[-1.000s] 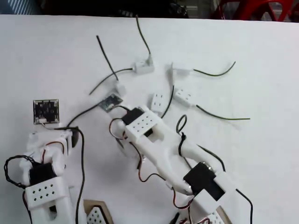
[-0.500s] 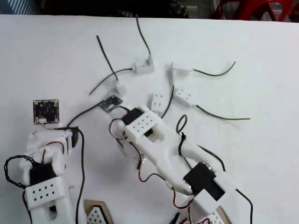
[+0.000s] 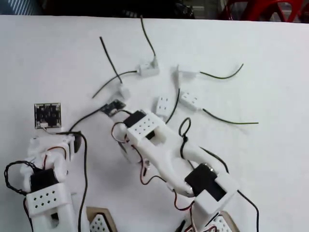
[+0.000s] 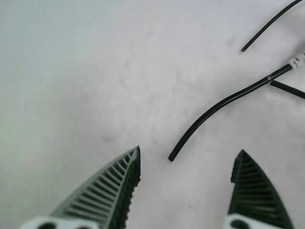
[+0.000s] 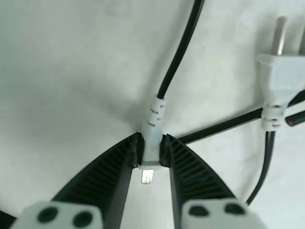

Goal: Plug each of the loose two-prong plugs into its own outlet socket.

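Between the right end effector's (image 5: 151, 142) clamped tips sits a white, black-corded plug (image 5: 154, 117).

bright, even overhead light; white table (image 3: 48, 58) near glare; shadows soft, faint; room (image 3: 96, 7) behind dark.

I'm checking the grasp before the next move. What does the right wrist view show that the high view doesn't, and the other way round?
Right wrist view gives the right gripper shut on a white plug, close up. High view gives the outlet sockets, the black square board and the left arm. Shared: a loose white plug, black cords, the white table.
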Robot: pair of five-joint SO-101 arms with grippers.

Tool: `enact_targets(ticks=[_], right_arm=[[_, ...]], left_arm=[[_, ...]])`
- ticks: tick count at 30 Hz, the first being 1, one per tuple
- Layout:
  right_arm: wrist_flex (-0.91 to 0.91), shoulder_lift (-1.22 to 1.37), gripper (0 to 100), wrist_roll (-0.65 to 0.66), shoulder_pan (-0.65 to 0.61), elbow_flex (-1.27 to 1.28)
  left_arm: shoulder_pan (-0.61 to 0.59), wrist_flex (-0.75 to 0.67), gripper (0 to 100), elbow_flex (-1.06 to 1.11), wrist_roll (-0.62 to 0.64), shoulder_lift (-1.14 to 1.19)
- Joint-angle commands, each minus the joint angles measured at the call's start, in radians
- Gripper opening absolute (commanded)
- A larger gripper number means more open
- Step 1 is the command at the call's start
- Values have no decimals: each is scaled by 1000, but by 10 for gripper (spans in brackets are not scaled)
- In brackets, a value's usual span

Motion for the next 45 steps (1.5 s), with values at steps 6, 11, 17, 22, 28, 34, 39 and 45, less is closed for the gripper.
enact_targets(ticks=[6,11,17,22,28,34,39,45], right_arm=[[67,-2,29,9,16,-64],[142,-28,16,9,16,-87],[325,-242,17,8,21,-210],[366,-512,17,2,36,-256],[346,-753,17,-18,53,-250],[111,-843,17,-101,36,-92],[-182,-923,17,-100,31,127],[-447,-1040,17,-101,-12,374]], left_arm=[[-1,-21,308,-5,-12,-21],[-1,-21,308,-5,-12,-21],[-1,-21,308,-5,-12,-21],[-1,-21,308,-5,-12,-21],[-1,-23,308,-14,-5,-21],[41,-54,308,-94,129,-21],[91,17,308,-238,189,-21],[153,193,308,-454,256,-22]])
